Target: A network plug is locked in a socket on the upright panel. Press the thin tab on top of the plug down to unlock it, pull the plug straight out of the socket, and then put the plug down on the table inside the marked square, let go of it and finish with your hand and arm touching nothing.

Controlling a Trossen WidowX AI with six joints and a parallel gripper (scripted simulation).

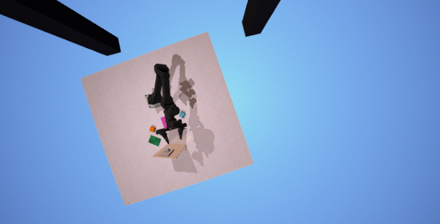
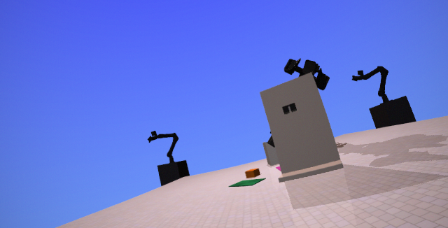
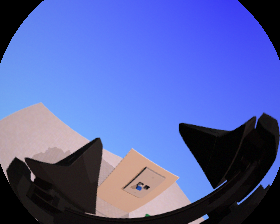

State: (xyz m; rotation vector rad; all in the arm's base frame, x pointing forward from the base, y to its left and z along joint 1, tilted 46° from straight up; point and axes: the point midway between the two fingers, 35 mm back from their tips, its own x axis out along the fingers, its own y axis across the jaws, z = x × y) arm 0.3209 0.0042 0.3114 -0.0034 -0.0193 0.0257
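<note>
Backdrop: a plain blue field surrounded everything, with two dark beams reaching in at the upper edge of the top view.
Table: a pale, square, faintly tiled top, tilted in the frame and crossed by long grey shadows.
Arm: black, reaching from its base near the table's middle towards the panel.
Panel: an upright tan-grey slab on a lighter foot strip; the exterior view showed its back face with two small dark openings side by side.
Gripper: fingers spread wide with nothing between them, tips pointed at the panel and short of it; it rose above the panel's top edge in the exterior view.
Marked square: a flat green patch on the table, beside the panel's left end and apart from the gripper.
Magenta block: partly hidden under the wrist.
Teal block: just right of the forearm.
Orange block: near the green square's far corner.
Plug: a tiny blue speck seated in the socket on the panel's front face, framed between the two fingers in the wrist view; its tab was too small to make out.
</note>
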